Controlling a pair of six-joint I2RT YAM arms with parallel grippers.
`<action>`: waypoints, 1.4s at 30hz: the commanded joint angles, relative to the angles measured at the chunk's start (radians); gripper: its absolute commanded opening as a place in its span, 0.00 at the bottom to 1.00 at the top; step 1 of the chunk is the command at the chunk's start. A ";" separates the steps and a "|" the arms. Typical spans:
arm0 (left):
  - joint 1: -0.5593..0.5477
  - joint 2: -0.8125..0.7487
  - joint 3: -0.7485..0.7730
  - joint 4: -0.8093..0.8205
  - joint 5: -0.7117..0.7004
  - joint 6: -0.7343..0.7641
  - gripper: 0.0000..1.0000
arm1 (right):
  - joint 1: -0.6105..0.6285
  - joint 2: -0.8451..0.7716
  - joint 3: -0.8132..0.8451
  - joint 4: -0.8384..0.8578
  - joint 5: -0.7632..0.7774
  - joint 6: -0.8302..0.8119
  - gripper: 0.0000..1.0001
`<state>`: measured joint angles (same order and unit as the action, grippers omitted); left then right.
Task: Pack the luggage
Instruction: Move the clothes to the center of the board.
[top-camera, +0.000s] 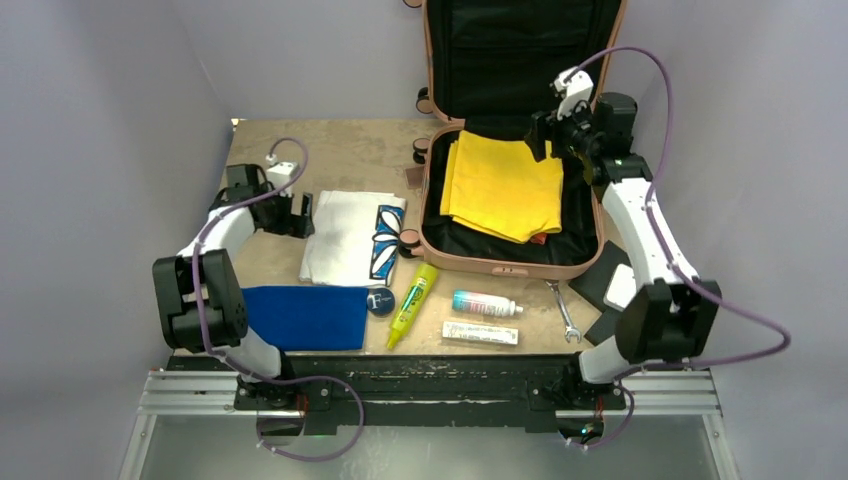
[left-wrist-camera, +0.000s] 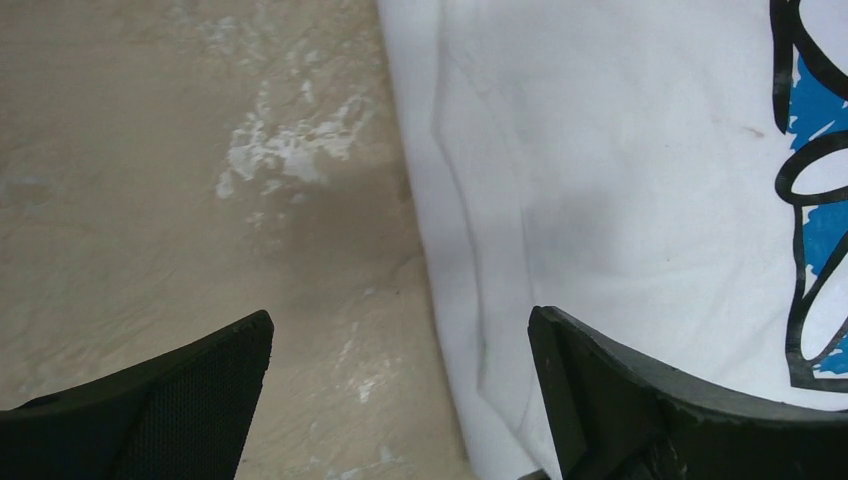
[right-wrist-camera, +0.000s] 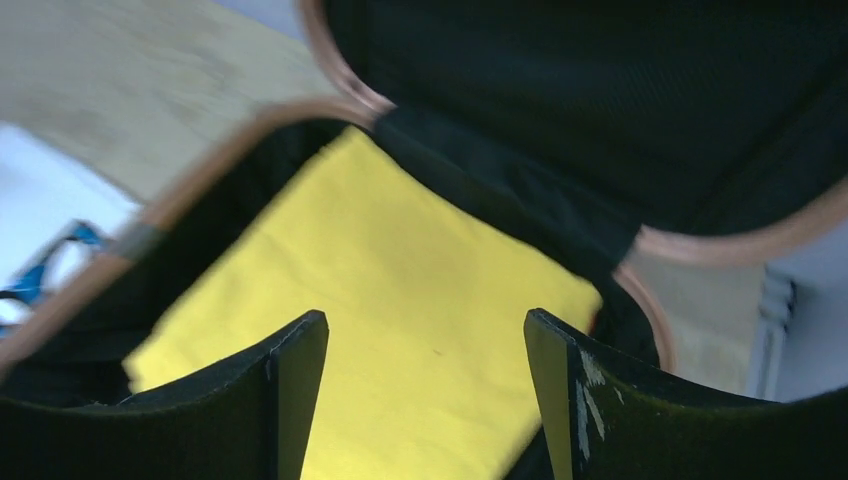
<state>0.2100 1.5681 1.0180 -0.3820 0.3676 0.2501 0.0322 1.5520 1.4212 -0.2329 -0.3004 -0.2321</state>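
Observation:
The salmon-pink luggage (top-camera: 510, 268) lies open at the back centre, its black-lined lid standing upright. A folded yellow cloth (top-camera: 505, 185) lies in its lower half. My right gripper (top-camera: 545, 135) hovers open over the far right corner of that cloth. In the right wrist view the yellow cloth (right-wrist-camera: 400, 270) lies below the gripper (right-wrist-camera: 425, 335), apart from the fingers, with the luggage rim (right-wrist-camera: 700, 245) beyond. My left gripper (top-camera: 300, 212) is open and low at the left edge of a white printed shirt (top-camera: 350, 235). That shirt's edge (left-wrist-camera: 620, 170) runs between the parted jaws of the left gripper (left-wrist-camera: 400, 335).
Along the front of the table lie a blue cloth (top-camera: 300, 317), a round blue tin (top-camera: 380, 300), a yellow-green tube (top-camera: 413, 303), a small spray bottle (top-camera: 485, 303), a white box (top-camera: 480, 333) and a wrench (top-camera: 563, 310). Black pads (top-camera: 610, 285) sit by the right arm.

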 joint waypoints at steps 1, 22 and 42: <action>-0.091 0.057 0.066 0.027 -0.074 0.023 0.99 | 0.104 -0.098 0.025 -0.031 -0.220 0.042 0.76; -0.177 0.342 0.160 0.122 -0.552 -0.100 0.84 | 0.527 0.014 0.158 -0.016 -0.212 0.084 0.79; -0.028 0.260 0.330 0.057 -0.493 -0.178 0.99 | 0.644 0.496 0.486 0.015 -0.065 0.448 0.79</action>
<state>0.1741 2.0079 1.3880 -0.2848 -0.1642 0.0662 0.6724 2.0048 1.8256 -0.2214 -0.4019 0.1444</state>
